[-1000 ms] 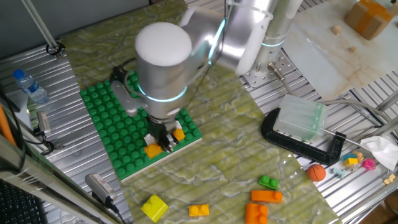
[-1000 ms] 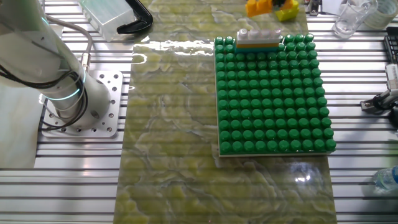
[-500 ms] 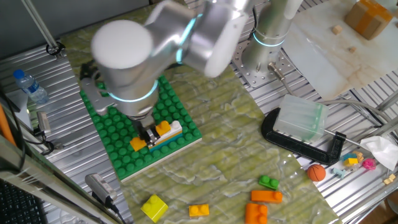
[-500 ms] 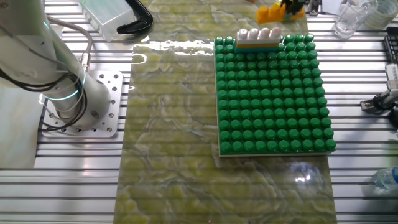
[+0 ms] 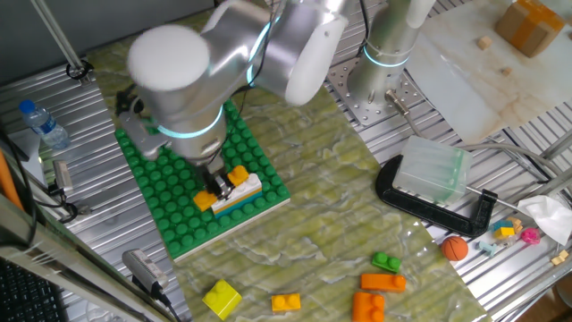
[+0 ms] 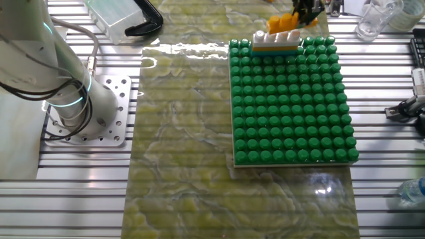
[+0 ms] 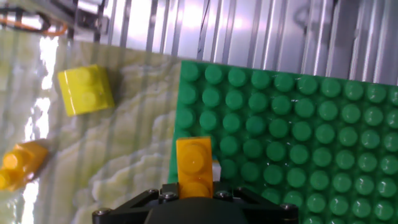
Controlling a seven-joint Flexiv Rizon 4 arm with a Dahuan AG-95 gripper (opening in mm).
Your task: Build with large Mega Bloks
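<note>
Slatted metal table [image 5: 536, 134] w/ a green-marbled mat [image 5: 331, 224] across it. Lower centre-right of one fixed view, loose bricks lay on the mat: yellow brick [image 5: 221, 298], small orange brick [image 5: 286, 303], green brick [image 5: 386, 262]. Mid-frame sat the green studded baseplate [image 5: 170, 179]; at its near edge a white-over-orange stack [image 6: 275, 41]. The gripper [image 5: 217, 185] was clenched on an orange block [image 7: 194, 160], just above that stack. Arm bent over the plate, wrist pointing down.
</note>
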